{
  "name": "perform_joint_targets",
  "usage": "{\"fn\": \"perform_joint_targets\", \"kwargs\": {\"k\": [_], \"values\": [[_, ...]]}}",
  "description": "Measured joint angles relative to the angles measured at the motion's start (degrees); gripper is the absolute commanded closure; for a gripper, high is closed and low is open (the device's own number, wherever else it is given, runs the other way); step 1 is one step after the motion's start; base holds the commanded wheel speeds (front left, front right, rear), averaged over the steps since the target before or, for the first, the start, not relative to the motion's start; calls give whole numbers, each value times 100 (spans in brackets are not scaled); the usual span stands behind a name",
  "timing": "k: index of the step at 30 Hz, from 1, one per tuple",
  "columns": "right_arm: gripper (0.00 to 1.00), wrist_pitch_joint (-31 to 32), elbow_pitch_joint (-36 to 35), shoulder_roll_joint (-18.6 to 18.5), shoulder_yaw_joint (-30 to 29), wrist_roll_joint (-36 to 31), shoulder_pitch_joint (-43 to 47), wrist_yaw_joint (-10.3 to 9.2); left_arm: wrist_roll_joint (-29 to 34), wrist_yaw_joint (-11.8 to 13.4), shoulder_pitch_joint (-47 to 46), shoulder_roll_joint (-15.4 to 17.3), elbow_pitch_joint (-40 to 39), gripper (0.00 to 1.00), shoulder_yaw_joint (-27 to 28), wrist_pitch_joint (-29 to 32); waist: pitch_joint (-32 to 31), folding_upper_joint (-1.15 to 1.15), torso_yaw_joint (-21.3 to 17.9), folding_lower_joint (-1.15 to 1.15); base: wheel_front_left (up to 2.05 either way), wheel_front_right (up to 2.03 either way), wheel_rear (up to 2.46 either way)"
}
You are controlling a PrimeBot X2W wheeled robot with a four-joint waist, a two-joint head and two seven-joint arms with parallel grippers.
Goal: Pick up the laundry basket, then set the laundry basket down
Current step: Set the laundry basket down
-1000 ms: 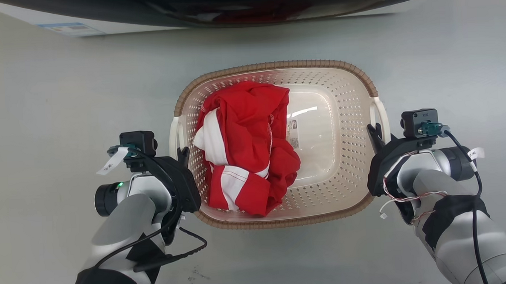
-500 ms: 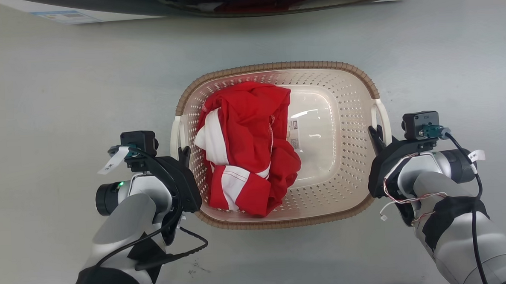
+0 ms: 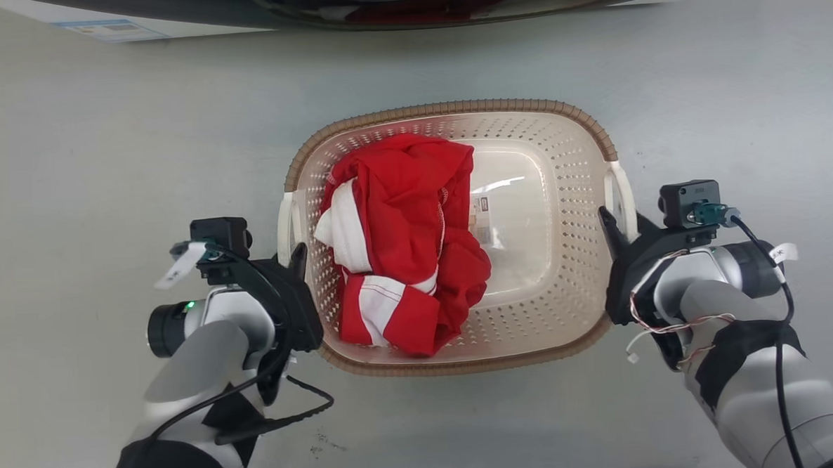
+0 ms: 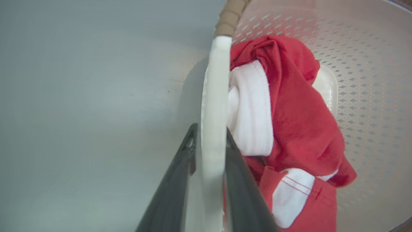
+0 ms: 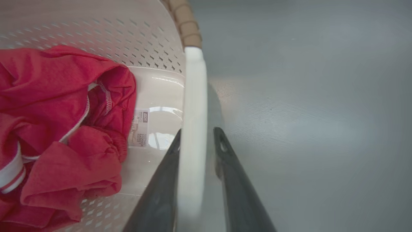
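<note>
We are looking down on the grey floor, where the laundry basket is sitting in nearly the same place as half a second ago; we cannot tell whether it is touching the floor. The red and white garment is lying in its left half. Our left gripper is opening around the left handle. Our right gripper is opening around the right handle, with a sliver of gap at its outer fingertip. Both are sitting slightly further left.
</note>
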Motion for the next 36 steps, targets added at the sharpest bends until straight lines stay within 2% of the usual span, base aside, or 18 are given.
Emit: {"fn": "perform_joint_targets", "kwargs": {"k": [1, 4, 14, 27, 36], "values": [[0, -4, 10, -19, 2, 0, 0, 27, 0, 0, -13, 33, 14, 0, -2, 27, -8, 0, 1, 0, 0, 0, 0], [0, -104, 30, -99, 9, 0, 2, 56, 0, 1, -13, 119, 48, 0, -8, 32, -54, 0, 7, 0, 0, 0, 0], [0, -276, 89, -108, -36, 8, 23, 87, -54, -5, 47, 109, 85, 0, 23, -14, -376, 0, 25, 0, 0, 0, 0], [0, -508, 76, -87, -304, 223, 531, 137, -33, -52, 370, 140, 63, 0, 16, -781, -1146, 0, -39, 0, 0, 0, 0], [0, -558, -120, -96, -563, 427, 1111, 136, 154, -55, 783, 224, -177, 0, -53, -969, -1878, 0, -100, -1, 0, 0, 0]]}}
